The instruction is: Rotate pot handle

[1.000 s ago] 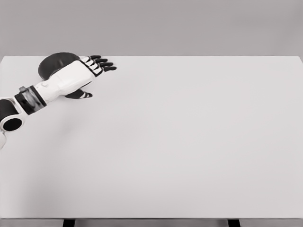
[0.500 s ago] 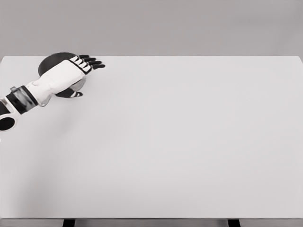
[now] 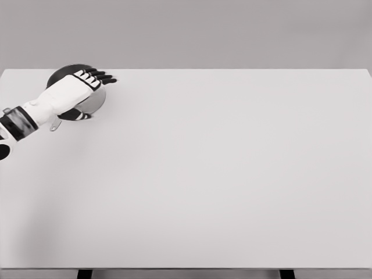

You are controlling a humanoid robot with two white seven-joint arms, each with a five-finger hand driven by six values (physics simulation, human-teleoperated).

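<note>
A: Where is the pot (image 3: 97, 100)?
B: At the far left corner of the white worktop (image 3: 232, 174), largely covered by the left hand (image 3: 72, 93). A small metal handle tab (image 3: 55, 125) shows just below the wrist.
A: State of the hand?
B: Flat over the pot, dark fingers (image 3: 103, 77) extended side by side toward the right, thumb underneath; whether it grips anything cannot be told.

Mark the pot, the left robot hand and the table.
pot (image 3: 97, 100), head view, right side wall.
left robot hand (image 3: 74, 89), head view, white back of the hand.
table (image 3: 232, 174), head view, bare top.
</note>
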